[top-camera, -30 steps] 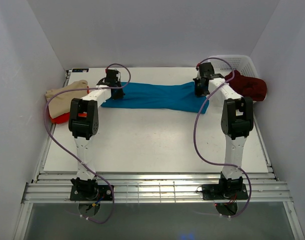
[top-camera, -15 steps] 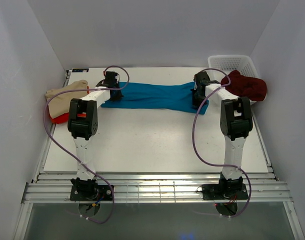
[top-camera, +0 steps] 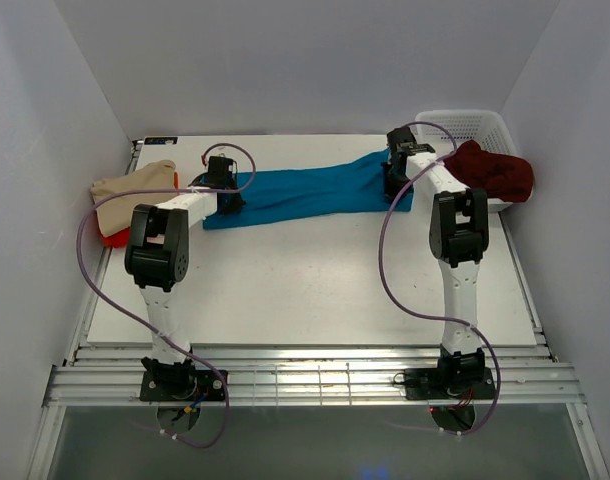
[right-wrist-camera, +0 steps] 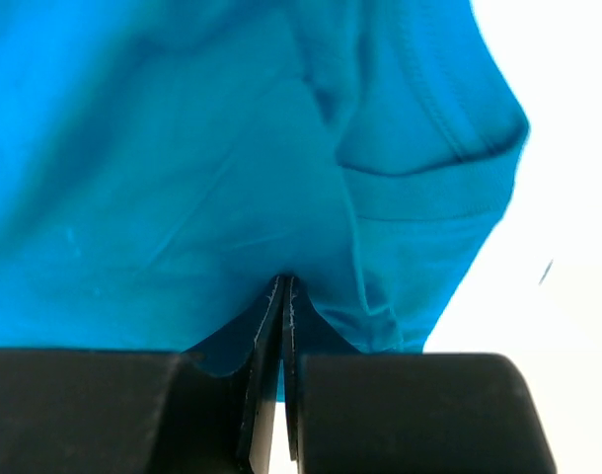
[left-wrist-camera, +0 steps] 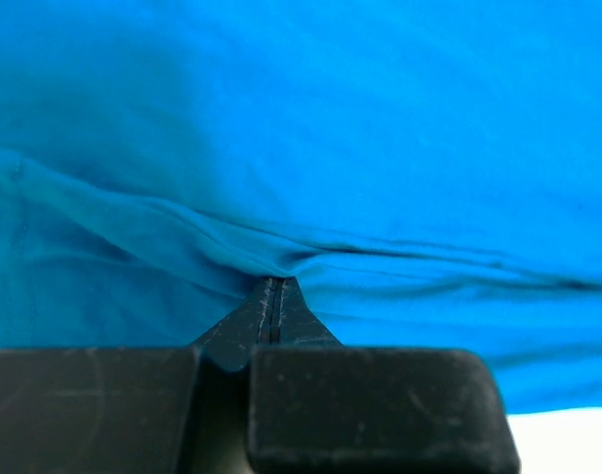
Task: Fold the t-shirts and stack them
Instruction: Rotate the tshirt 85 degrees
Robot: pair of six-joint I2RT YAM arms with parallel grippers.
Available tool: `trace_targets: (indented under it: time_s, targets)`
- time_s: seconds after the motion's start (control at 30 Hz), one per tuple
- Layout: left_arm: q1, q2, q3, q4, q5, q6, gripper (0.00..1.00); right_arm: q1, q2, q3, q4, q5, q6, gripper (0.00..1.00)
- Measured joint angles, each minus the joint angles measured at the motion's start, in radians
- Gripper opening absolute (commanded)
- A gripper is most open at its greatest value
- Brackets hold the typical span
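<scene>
Item: teal t-shirt [top-camera: 305, 192], 1 of 4, drawn out in a long band across the table [top-camera: 305, 290], its right end near the white basket [top-camera: 465, 122] and its left end well apart from the basket; right gripper [top-camera: 393, 190] just beside the basket's left wall, jaws pressed together on a fold of teal cloth next to a hemmed sleeve; left gripper [top-camera: 227, 200] at the end of the shirt farthest from the basket, jaws likewise pinched tight on a ridge of teal cloth; maroon t-shirt [top-camera: 495, 170] draped over the basket's near rim, unfolded; beige t-shirt [top-camera: 135, 185] lying on the red t-shirt [top-camera: 115, 238] at the table edge farthest from the basket, seemingly the stack. Step judged in hand: stretching and laying the teal shirt for a fold, with 3 shirts apparently handled or waiting. Handling notes, as judgement: both pinches should hold firm and travel together so the band keeps even tension; the right end ought to move away from the basket so as not to snag the maroon shirt; the cloth looked thin and slack, likely to sag or bunch between the 2 grips; release should come only once the edges lie flat.
</scene>
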Motion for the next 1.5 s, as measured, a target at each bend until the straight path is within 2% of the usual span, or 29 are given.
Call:
trace_targets:
  time_s: [0.13, 0.27, 0.4, 0.67, 1.03, 1.13, 1.27, 1.37, 1.5]
  targets:
    - [-0.020, -0.090, -0.132, 0.029, 0.003, -0.038, 0.00, -0.018, 0.079, 0.133, -0.021, -0.006, 0.000, 0.08]
    - [-0.054, -0.173, -0.247, 0.044, 0.011, -0.075, 0.00, -0.033, 0.114, 0.192, -0.029, -0.039, 0.000, 0.08]
    - [-0.105, -0.264, -0.367, 0.061, 0.024, -0.126, 0.00, -0.044, 0.120, 0.198, -0.019, -0.098, 0.004, 0.08]
    - [-0.224, -0.430, -0.558, 0.045, 0.091, -0.232, 0.00, -0.059, 0.137, 0.182, 0.108, -0.257, 0.060, 0.08]
    - [-0.339, -0.644, -0.730, -0.131, 0.168, -0.342, 0.00, -0.055, 0.165, 0.168, 0.269, -0.380, 0.135, 0.09]
    - [-0.375, -0.692, -0.750, -0.183, 0.186, -0.366, 0.00, -0.055, 0.165, 0.158, 0.300, -0.393, 0.133, 0.12]
    - [-0.426, -0.777, -0.725, -0.252, 0.159, -0.369, 0.00, -0.055, 0.136, 0.082, 0.395, -0.414, 0.123, 0.24]
    - [-0.443, -0.819, -0.638, -0.274, 0.096, -0.339, 0.00, -0.055, 0.051, -0.055, 0.464, -0.410, 0.102, 0.28]
    - [-0.443, -0.794, -0.478, -0.232, 0.009, -0.274, 0.00, -0.048, -0.109, -0.208, 0.496, -0.370, 0.058, 0.33]
